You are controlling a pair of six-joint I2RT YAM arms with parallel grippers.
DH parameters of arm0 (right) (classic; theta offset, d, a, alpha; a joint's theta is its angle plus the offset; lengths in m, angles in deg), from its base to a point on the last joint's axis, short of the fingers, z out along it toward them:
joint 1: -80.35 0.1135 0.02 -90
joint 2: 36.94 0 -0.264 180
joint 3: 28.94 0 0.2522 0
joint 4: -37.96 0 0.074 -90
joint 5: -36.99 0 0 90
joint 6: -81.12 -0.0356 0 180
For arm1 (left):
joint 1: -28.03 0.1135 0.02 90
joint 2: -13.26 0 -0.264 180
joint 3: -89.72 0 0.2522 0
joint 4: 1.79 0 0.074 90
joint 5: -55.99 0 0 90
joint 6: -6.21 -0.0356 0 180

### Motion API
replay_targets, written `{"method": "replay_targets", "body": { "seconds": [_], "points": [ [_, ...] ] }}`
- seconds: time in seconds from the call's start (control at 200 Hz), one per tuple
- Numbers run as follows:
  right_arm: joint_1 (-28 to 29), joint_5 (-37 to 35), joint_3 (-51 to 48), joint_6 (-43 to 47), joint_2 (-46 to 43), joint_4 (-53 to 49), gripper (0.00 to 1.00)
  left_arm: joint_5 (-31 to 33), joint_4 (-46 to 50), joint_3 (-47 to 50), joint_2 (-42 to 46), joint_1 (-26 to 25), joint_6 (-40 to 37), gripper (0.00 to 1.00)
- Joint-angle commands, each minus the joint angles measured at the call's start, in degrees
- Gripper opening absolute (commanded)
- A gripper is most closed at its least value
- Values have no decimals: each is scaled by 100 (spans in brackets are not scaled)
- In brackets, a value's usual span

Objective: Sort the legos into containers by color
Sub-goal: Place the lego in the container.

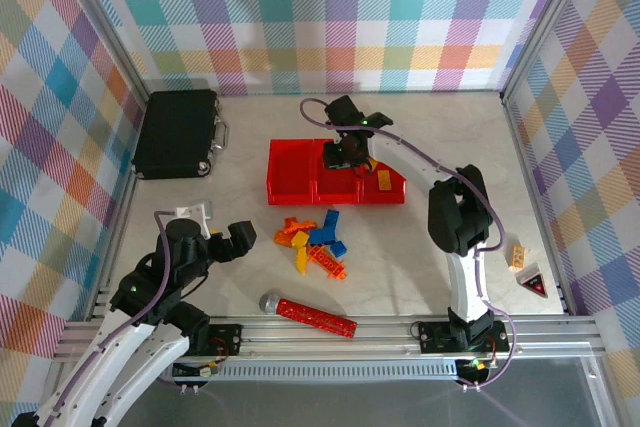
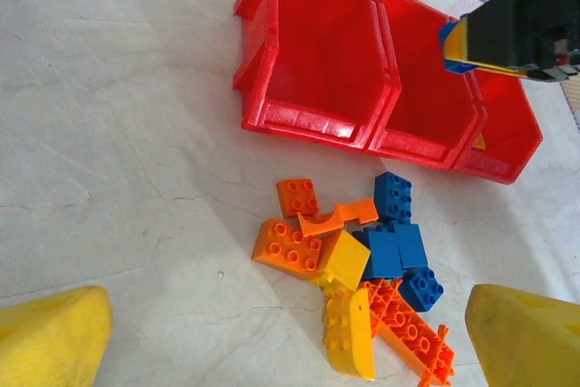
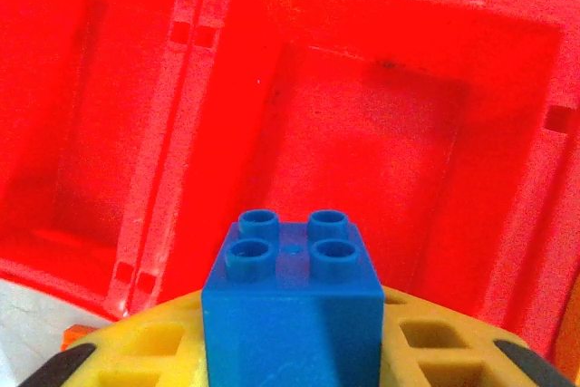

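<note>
looks like you're mid-drop: right gripper (image 1: 346, 155) is clamped on a blue brick (image 3: 290, 310) right over the middle bin (image 3: 362, 115). next move, i'd say: just let go so it falls inside. left gripper (image 1: 238, 239) sits wide open beside the pile (image 1: 315, 242).

Blue brick (image 3: 288, 310), red bins (image 1: 292, 169), pastel-plaid walls (image 1: 330, 17)
</note>
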Motion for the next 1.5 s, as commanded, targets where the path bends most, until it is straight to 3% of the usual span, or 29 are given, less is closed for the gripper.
{"method": "replay_targets", "body": {
  "seconds": [0.0, 0.155, 0.325, 0.585, 0.785, 0.86, 1.02, 1.21, 1.34, 1.495],
  "points": [
    [-3, 91, 393, 142, 254, -281, 28, 113, 224, -144, 75, -84, 140, 99],
    [2, 89, 364, 51, 386, -190, 33, 236, 339, -92, 271, -84, 299, 99],
    [-3, 55, 313, 25, 374, -216, 47, 284, 369, -123, 343, -84, 304, 99],
    [-1, 136, -34, -65, 136, -61, 54, 295, 436, -144, 341, -84, 347, 100],
    [87, 411, -694, -28, -801, -34, 54, 349, 425, -220, 310, -84, 314, 100],
    [167, 478, -1076, -44, -1242, -76, 58, 473, 503, -306, 272, -84, 338, 99],
    [604, 545, -2446, -110, -2360, 186, 70, 665, 550, -353, 357, -84, 382, 99],
    [1490, 205, -3747, -475, -3225, 181, 73, 691, 465, -330, 379, -81, 397, 99],
    [2022, 74, -4158, -709, -3466, 150, 75, 668, 436, -370, 388, -84, 359, 100],
    [2158, 139, -4446, -874, -3391, 245, 77, 653, 400, -430, 359, -84, 182, 100]
  ]
}}
